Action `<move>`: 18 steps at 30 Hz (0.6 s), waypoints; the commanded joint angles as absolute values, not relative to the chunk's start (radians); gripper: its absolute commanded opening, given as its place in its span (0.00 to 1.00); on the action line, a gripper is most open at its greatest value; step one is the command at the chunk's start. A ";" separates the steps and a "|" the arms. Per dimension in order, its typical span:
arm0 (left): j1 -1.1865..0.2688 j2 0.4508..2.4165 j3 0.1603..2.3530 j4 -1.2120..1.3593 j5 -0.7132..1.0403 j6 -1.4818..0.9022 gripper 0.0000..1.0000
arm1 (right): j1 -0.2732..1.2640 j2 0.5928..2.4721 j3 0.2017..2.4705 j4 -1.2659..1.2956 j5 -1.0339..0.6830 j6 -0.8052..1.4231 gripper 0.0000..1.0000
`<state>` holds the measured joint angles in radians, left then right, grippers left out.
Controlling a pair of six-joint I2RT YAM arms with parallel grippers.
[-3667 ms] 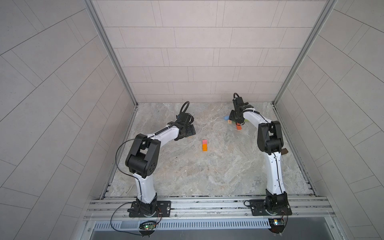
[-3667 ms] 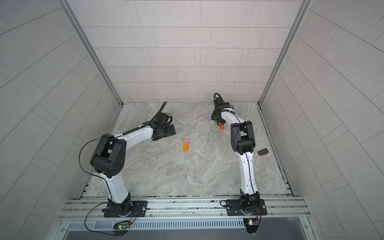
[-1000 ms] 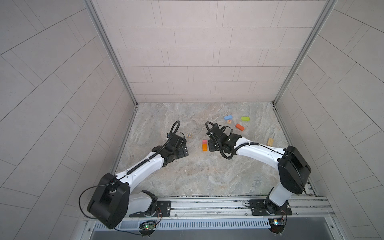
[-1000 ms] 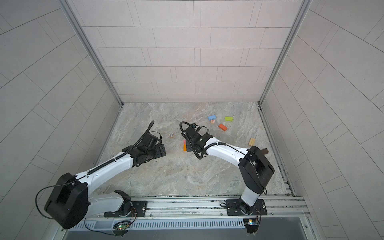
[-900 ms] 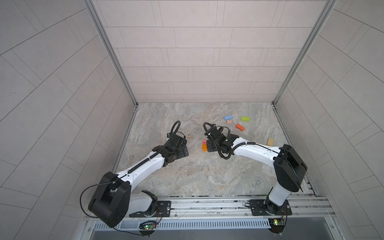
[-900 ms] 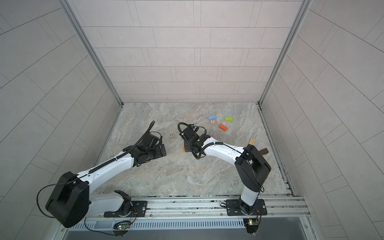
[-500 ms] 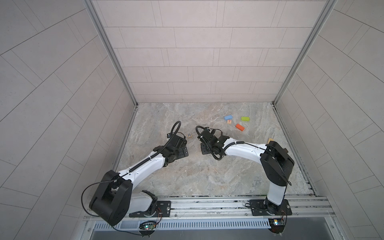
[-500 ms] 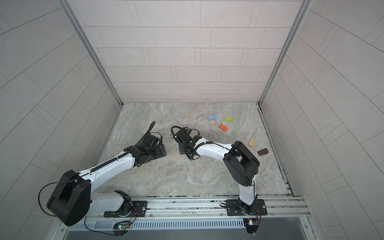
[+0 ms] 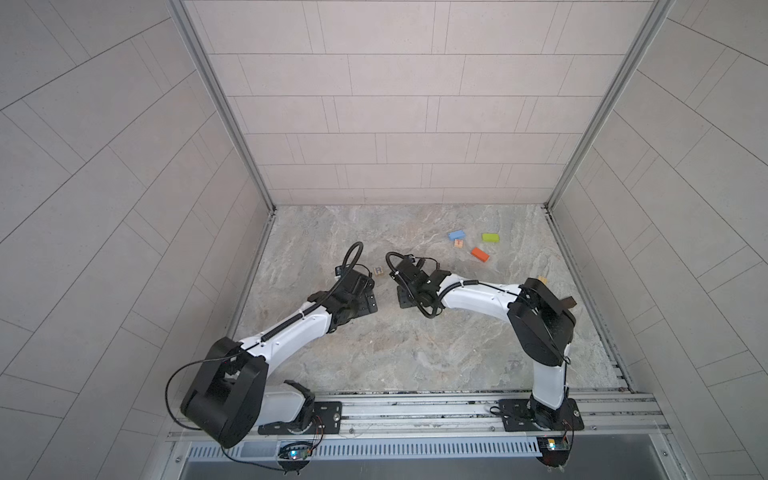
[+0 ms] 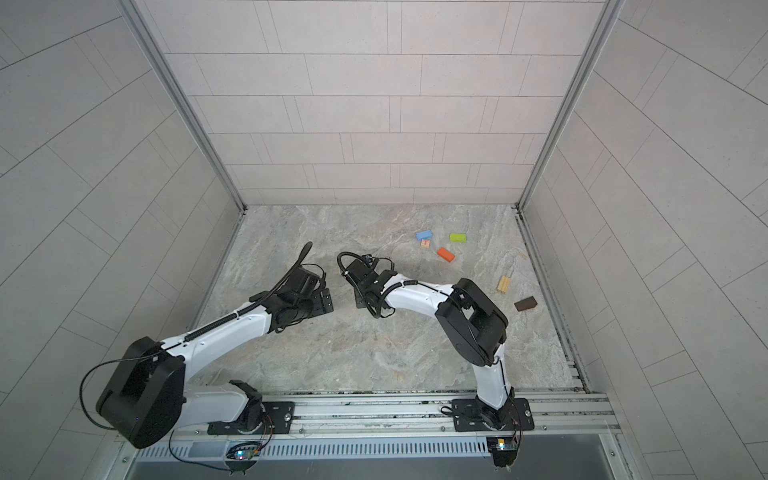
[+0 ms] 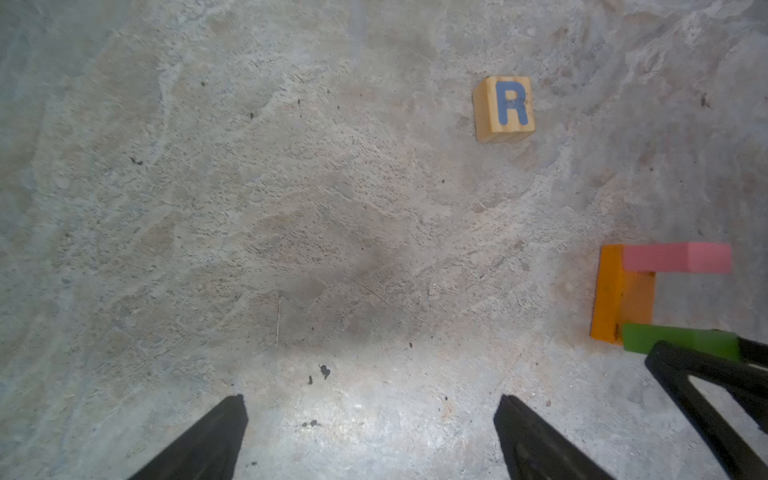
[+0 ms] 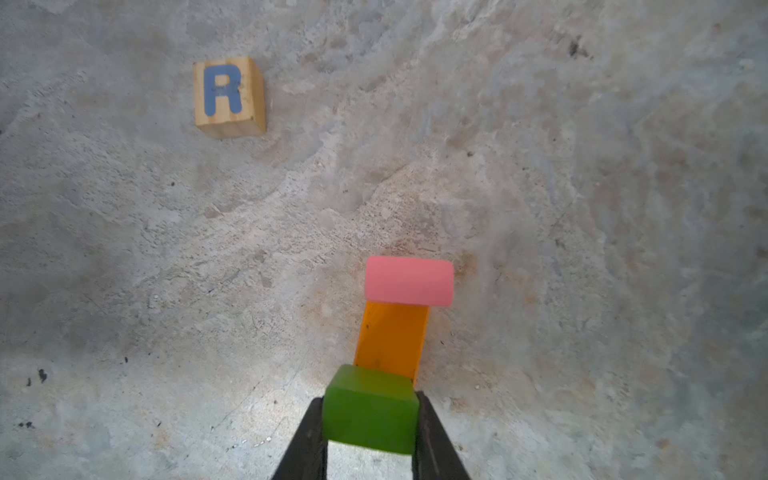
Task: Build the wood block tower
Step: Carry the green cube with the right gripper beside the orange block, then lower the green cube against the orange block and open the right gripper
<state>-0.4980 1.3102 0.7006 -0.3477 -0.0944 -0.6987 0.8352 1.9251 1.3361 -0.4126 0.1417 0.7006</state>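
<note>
Right gripper [image 12: 369, 405] clenched on the green block [image 12: 370, 419]: I should seat it squarely on the orange block's [image 12: 392, 336] free end, opposite the pink block [image 12: 409, 281], before releasing.

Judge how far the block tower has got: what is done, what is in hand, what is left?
Done: a pink block sits on one end of the flat orange block. In hand: the right jaws clamp a green block over its other end, not yet released. Left: the R cube, blue block, lime block and dark brown block lie loose; the left jaws stand open, empty.
</note>
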 commanded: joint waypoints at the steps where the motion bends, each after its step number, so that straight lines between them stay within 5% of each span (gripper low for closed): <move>1: -0.499 1.320 0.689 -0.339 -0.106 -0.683 1.00 | 0.840 1.940 1.357 -0.439 0.172 0.714 0.26; 18: -0.499 1.334 0.683 -0.329 -0.099 -0.686 1.00 | 0.836 1.960 1.364 -0.452 0.190 0.710 0.27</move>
<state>-0.4980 1.3205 0.6983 -0.3397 -0.0937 -0.6983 0.8349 1.9385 1.3445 -0.4236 0.1631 0.7002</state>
